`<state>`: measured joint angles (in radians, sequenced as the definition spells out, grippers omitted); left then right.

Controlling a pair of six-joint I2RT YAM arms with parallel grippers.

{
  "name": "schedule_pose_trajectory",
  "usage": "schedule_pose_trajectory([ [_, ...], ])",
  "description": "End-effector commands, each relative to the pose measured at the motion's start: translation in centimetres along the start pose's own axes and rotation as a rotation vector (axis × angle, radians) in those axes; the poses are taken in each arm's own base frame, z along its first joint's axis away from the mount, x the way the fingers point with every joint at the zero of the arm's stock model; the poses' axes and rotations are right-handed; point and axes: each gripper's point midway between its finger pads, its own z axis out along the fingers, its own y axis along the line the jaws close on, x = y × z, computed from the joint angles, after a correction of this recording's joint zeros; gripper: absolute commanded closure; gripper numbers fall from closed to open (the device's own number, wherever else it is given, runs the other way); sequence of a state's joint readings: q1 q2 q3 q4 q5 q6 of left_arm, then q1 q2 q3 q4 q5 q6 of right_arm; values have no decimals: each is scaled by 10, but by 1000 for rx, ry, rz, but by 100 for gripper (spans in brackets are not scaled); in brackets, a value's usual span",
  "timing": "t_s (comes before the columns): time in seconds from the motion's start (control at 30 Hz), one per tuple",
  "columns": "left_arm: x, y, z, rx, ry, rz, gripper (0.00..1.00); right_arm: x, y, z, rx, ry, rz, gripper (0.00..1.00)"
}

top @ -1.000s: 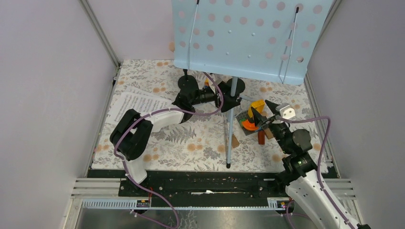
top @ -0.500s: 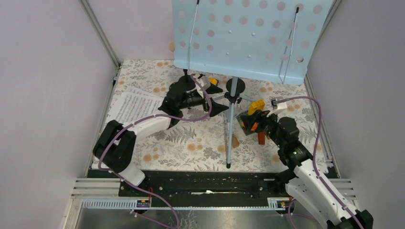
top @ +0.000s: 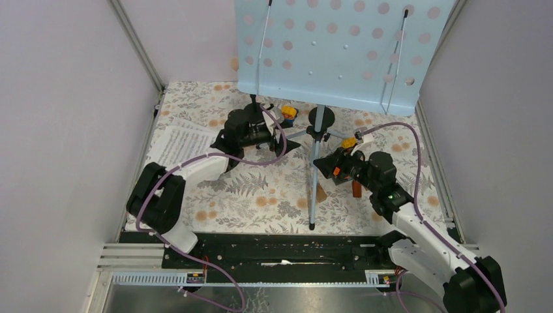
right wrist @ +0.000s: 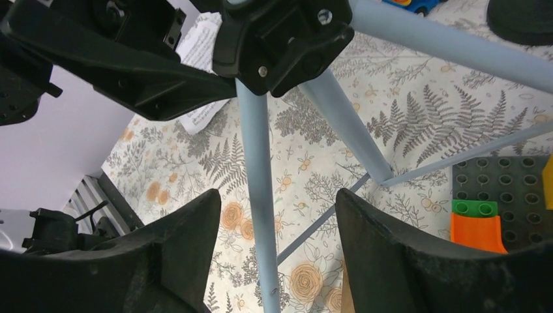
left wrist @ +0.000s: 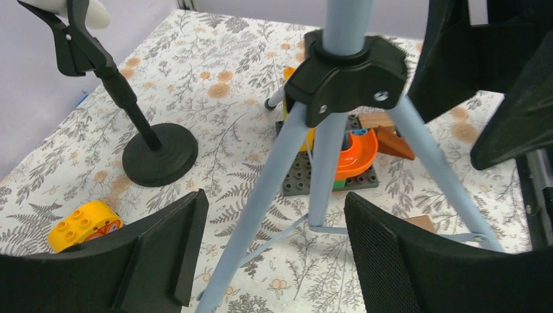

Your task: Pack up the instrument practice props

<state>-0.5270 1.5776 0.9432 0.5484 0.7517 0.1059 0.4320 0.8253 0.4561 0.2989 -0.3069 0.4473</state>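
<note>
Now my left pincer [left wrist: 274, 225] and right pincer [right wrist: 277, 218] had moved in around the music rack [top: 332, 52] legs mid-frame, wide open, empty, ready to fold them.

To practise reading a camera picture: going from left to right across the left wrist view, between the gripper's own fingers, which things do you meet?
one music rack leg → grey toy baseplate → another music rack leg

Legible text, labels, brands, numbers, signs: none in any view.
White sheet-music pages [top: 177, 145], left of centre in the top view: dark printed lines show, too small to read. The corner seen in the right wrist view is equally unreadable.
</note>
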Motion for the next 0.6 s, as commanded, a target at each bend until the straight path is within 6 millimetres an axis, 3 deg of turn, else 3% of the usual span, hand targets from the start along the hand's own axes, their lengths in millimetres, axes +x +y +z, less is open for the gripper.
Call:
schedule_pose_trajectory([
  [0.0,2,14,15,6,3,44,22,-22,16,17,-38,-53,-34,30],
  [0.17,14,19,27,35,13,-3,30,-14,19,33,-56,3,-128,41],
  [0.3,30,15,29,57,37,-41,32,-14,22,33,-75,-19,-167,50],
  [0.4,38,11,27,60,50,-68,45,-10,27,31,-118,-35,-218,66],
  [0.57,40,0,21,71,50,-105,77,-4,29,32,-155,-25,-317,81],
])
